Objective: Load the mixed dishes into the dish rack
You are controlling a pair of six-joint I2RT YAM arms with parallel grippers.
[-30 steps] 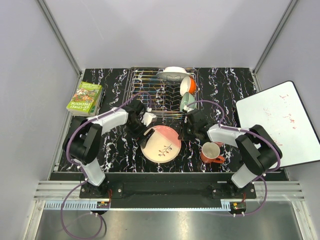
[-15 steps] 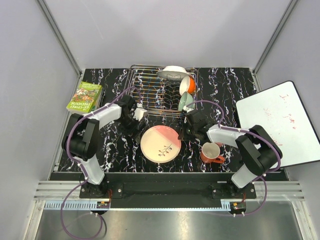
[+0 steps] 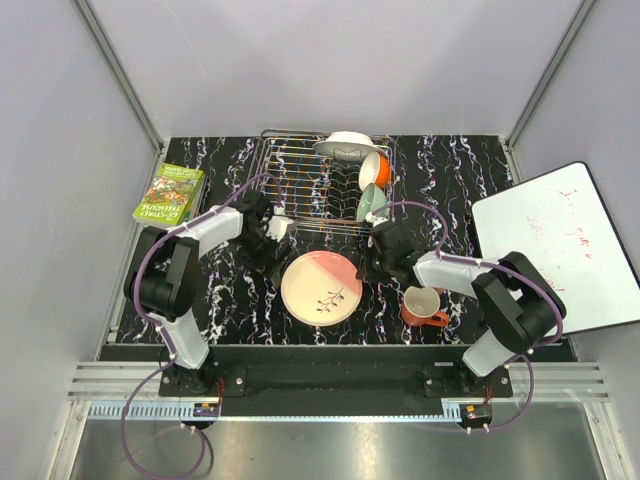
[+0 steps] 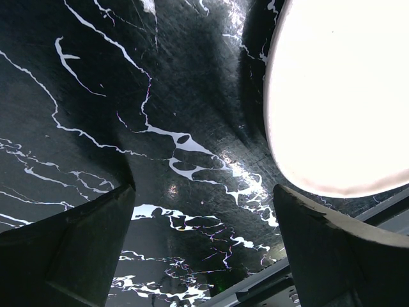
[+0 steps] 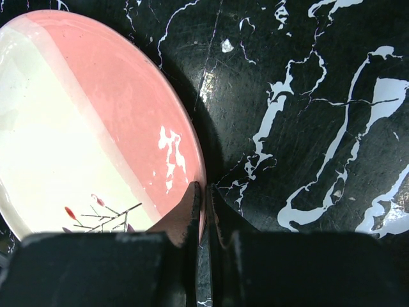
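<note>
The peach-pink plate with a dark twig motif lies on the black marble table in front of the dish rack. My right gripper is shut on the plate's right rim; the right wrist view shows its jaws pinching the edge of the plate. My left gripper is open and empty, left of the plate; the left wrist view shows the plate apart from it. In the rack stand a white plate, an orange bowl and a pale green bowl. An orange mug stands on the table. The pink cup is partly hidden beneath my right arm.
A green book lies at the table's left edge. A whiteboard rests at the right. The mug is close to my right arm, just right of the plate.
My left gripper has left the plate's left rim and drawn back to the left and towards the rack. The right gripper has stayed on the right rim.
</note>
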